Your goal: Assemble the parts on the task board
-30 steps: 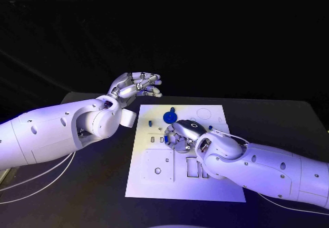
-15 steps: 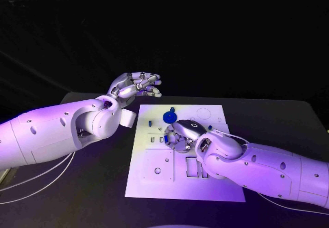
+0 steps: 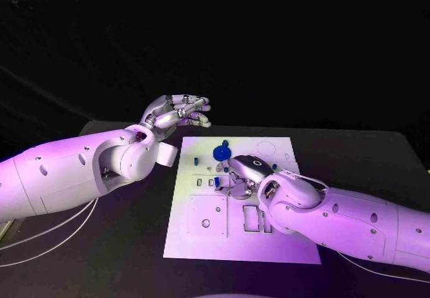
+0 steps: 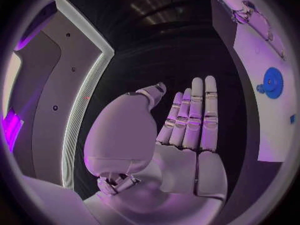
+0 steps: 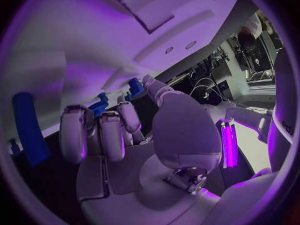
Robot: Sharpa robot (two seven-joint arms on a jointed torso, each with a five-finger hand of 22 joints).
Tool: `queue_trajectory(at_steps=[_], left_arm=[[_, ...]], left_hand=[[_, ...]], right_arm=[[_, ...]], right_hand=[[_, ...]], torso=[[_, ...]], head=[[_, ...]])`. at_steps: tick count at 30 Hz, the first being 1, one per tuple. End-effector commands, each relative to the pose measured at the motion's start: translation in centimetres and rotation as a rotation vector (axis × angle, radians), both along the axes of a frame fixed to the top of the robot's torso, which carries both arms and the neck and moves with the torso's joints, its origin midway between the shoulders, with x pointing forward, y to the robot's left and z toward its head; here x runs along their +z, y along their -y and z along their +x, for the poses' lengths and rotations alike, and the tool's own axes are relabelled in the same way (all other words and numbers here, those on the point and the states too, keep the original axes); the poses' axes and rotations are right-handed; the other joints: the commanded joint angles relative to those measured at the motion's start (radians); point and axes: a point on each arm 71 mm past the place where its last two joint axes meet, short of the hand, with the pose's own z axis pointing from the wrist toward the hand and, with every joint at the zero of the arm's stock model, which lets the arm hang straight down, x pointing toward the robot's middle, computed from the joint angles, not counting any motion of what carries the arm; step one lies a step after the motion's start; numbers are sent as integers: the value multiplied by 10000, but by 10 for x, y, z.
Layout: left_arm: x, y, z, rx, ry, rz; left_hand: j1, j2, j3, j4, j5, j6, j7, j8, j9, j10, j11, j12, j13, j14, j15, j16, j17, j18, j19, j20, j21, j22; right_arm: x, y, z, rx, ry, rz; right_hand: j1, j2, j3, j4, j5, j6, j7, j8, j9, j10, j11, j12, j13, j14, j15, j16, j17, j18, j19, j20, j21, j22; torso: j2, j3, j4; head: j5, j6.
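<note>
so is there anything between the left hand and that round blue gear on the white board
Nothing visible. The left hand hovers open and empty past the far left corner of the board, and the gear stands exposed on the board's far part. The right hand is down on the board just nearer than the gear, not between them.

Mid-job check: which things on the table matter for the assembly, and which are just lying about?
Job: task board; blue round part standing on it; small blue parts by the right hand.
Lying about: white cables on the black table; left hand raised, idle.
</note>
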Motion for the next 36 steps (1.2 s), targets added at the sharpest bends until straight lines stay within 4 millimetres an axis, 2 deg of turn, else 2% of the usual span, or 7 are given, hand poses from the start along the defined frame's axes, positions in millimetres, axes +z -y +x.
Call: queue_trajectory(at_steps=[1,7,13,15,21,26,36], left_arm=[[1,2,0,-322,155,248],[-5,2,1,-655,-20,1412],[-17,6,2,-1313,-360,4115],[-24,8,3,-1571,-780,5322],[-43,12,3,-2322,-2268,7888],[-56,18,3,-3040,-3129,10127],[-55,37,13,-3490,-3177,12953]], left_hand=[[-65,8,9,-77,23,4,232,-36,17,69,27,-37,9,-66,-24,41,13,30,-84,7,35,12],[-519,-156,-299,192,17,88,100,-10,67,652,-132,227,146,200,-148,265,204,59,50,-43,157,43],[-1061,-99,-1252,1116,18,563,-275,1017,795,1599,-616,1619,1086,1911,-737,3691,2403,36,1490,-704,2045,1029],[-1245,123,-1862,1222,24,181,-544,2421,1790,1320,-896,3555,2592,2854,-987,6917,5702,8,1481,-979,3464,1929],[-1834,783,-2400,1289,40,-252,-969,4359,3026,592,-1300,7823,5862,4091,-1344,9086,8160,-106,1478,-1269,6041,4234],[-1834,992,-2509,1287,42,-136,-1164,4842,3207,1794,-1481,10558,8802,4689,-1512,9957,9451,-415,2277,-1403,7684,6556],[-2057,985,-2433,1298,29,55,-1307,5117,3337,2200,-1614,11157,9465,4863,-1638,10185,9817,-600,2762,-1531,8499,7795]], right_arm=[[9,6,-1,-137,515,669],[27,21,-4,134,620,1245],[47,52,0,-18,-947,2554],[53,70,5,-471,-1966,3340],[65,112,18,-1520,-2966,4635],[72,139,28,-2181,-3192,5292],[78,160,38,-2668,-3116,5587]], right_hand=[[120,10,-259,127,-30,-322,38,-161,-72,-82,9,-47,-25,642,90,-77,1026,166,-4,78,-65,1053],[495,188,-383,192,12,-1,8,85,-9,-103,-13,-29,-46,621,79,-122,951,195,-58,84,-182,979],[963,442,-346,216,345,555,-150,776,210,-238,-154,-99,-176,573,-44,-237,786,270,-223,-23,-512,758],[995,525,-328,270,618,583,-171,967,273,-263,-179,-108,-206,588,-68,-219,826,270,-220,-51,-533,753],[816,641,-405,503,645,554,-194,1198,348,-235,-197,-67,-189,627,-84,-150,958,237,-136,-71,-422,851],[853,669,-400,513,728,517,-202,1268,369,-204,-207,-37,-169,650,-94,-111,1024,211,-66,-80,-319,933],[886,692,-388,512,789,487,-201,1307,378,-196,-209,-27,-166,646,-97,-123,997,219,-82,-85,-352,910]], torso=[[-30,5,-3],[-65,12,-22],[-202,19,-68],[-257,21,-82],[-437,47,-114],[-585,97,-129],[-688,132,-147]], head=[[-11,23],[-14,87],[-50,151],[-43,162],[2,83],[40,-53],[77,-204]])
